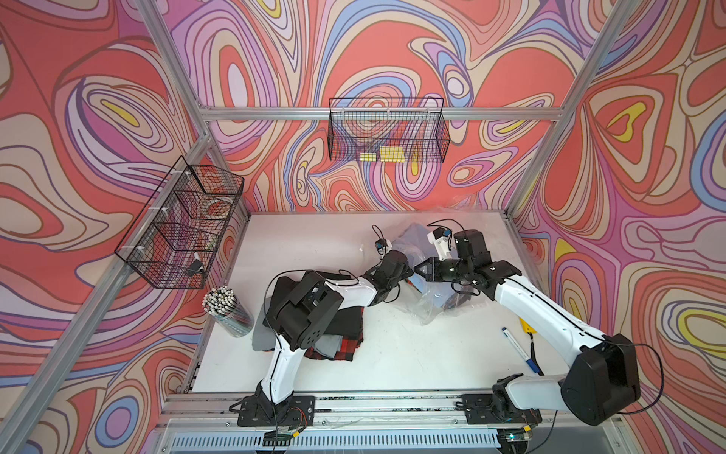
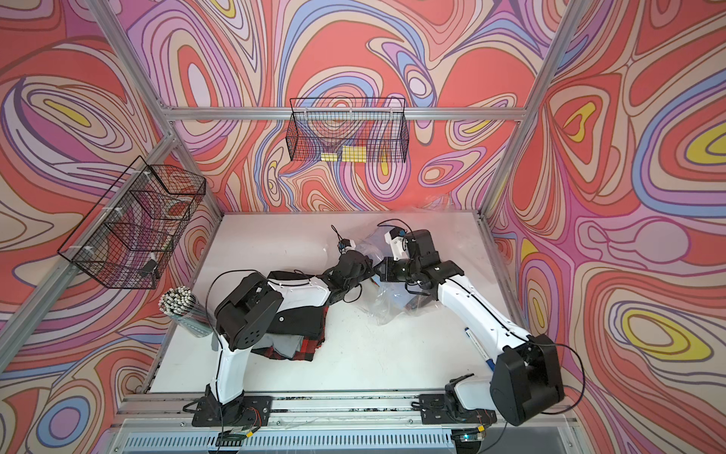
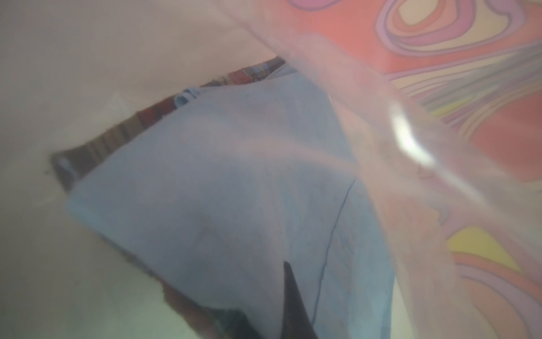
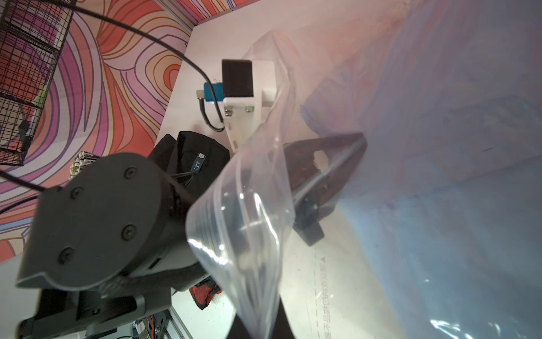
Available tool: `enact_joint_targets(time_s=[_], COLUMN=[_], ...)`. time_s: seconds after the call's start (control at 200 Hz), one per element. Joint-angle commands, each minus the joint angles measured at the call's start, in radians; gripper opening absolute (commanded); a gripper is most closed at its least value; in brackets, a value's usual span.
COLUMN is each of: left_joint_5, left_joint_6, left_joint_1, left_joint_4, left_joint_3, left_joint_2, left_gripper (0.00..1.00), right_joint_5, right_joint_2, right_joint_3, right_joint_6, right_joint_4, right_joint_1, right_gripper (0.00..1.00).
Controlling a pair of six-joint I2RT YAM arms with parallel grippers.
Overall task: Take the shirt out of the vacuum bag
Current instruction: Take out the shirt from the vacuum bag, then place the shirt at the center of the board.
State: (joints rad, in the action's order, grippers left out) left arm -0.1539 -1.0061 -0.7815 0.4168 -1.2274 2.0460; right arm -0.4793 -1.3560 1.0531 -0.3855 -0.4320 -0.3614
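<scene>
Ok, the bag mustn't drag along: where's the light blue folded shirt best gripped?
Likely the light blue folded shirt by its corner nearest the mouth of the clear plastic vacuum bag, entering through that opening from the robot's left; it lies flat.

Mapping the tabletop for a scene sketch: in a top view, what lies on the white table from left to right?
Cup of sticks → pile of clothes → vacuum bag → pen.

White table: vacuum bag right, clothes pile left, pen, jar of sticks.
</scene>
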Motion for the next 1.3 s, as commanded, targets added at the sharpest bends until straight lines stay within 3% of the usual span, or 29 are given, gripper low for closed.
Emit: enact_joint_targets(time_s=[0.0,0.466,0.621,0.751,0.861,0.916,1.077,1.122,1.292], left_joint_5=[0.002,0.011,-0.055,-0.17,-0.334,-0.452,-0.646,-0.729,-0.869], left_joint_6=[0.058,0.135,0.198,0.324,0.425,0.393,0.393,0.36,0.221], left_joint_1=[-0.009,-0.005,-0.004,-0.002,0.001,0.001,0.002,0.002,0.002], left_joint_4=[0.013,-0.076,-0.131,-0.228,-0.316,-0.358,-0.358,-0.408,-0.659], left_joint_3=[0.067,0.22,0.32,0.397,0.476,0.528,0.744,0.784,0.865], left_joint_2=[-0.135,-0.452,-0.619,-0.8,-0.938,-1.019,-1.231,-1.281,-1.54], left_gripper=[0.0,0.0,0.0,0.0,0.0,0.0,0.0,0.0,0.0], right_joint_5=[0.015,0.039,0.035,0.026,0.008,-0.005,-0.049,-0.058,-0.079], right_joint_2=[-0.001,-0.047,-0.055,-0.06,-0.067,-0.072,-0.09,-0.095,-0.1], right_joint_3=[-0.019,-0.024,-0.022,-0.017,-0.01,-0.011,-0.021,-0.021,-0.019], right_joint_6=[0.011,0.025,0.026,0.02,0.011,0.004,-0.016,-0.021,-0.023], right_joint_4=[0.038,0.053,0.061,0.07,0.081,0.091,0.118,0.123,0.115], right_joint_1=[-0.003,-0.003,-0.004,-0.004,-0.003,-0.003,-0.004,-0.004,-0.004], right_gripper=[0.0,0.0,0.0,0.0,0.0,0.0,0.0,0.0,0.0])
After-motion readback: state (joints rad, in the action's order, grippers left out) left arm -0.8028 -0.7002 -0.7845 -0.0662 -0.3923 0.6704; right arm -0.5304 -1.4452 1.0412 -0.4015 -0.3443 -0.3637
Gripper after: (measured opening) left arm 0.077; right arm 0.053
